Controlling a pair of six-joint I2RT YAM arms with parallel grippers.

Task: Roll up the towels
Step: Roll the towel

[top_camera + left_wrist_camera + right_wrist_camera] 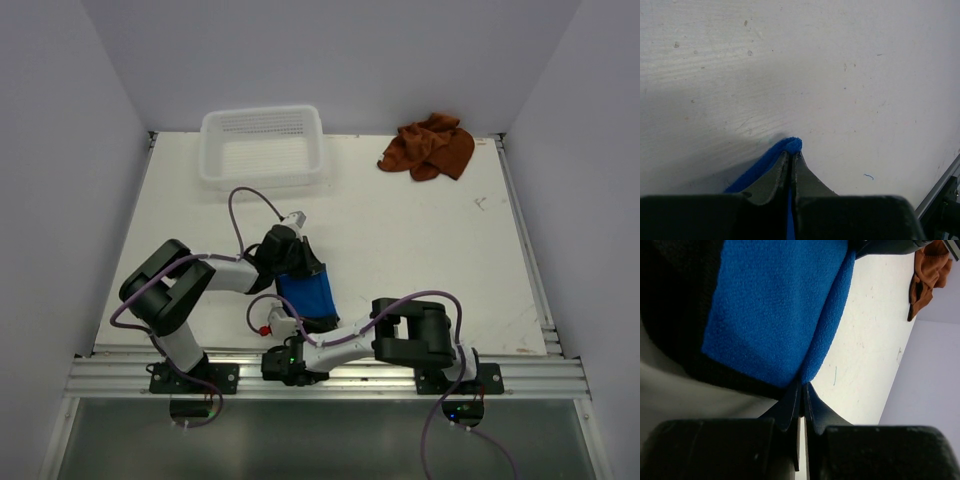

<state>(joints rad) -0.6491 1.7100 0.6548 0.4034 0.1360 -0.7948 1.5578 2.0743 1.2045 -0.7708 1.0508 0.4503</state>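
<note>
The bright blue towel [307, 290] is stretched between my two grippers near the table's front edge. My left gripper [298, 262] is shut on its far end. In the left wrist view, blue towel [782, 149] curls over the closed left gripper [791, 154] and shows between the jaws. My right gripper [314, 322] is just starting to open at the near corner. In the right wrist view, the blue towel [775, 305] meets the closed tips of the right gripper [804, 385]. The rust-brown towel [430, 148] lies crumpled at the far right, and the right wrist view also catches this rust-brown towel [927, 275].
A white mesh basket [265, 178] stands at the far left of the white table [430, 260]. A metal rail [330, 370] runs along the front edge where both arm bases are bolted. Walls close in the left, right and back sides.
</note>
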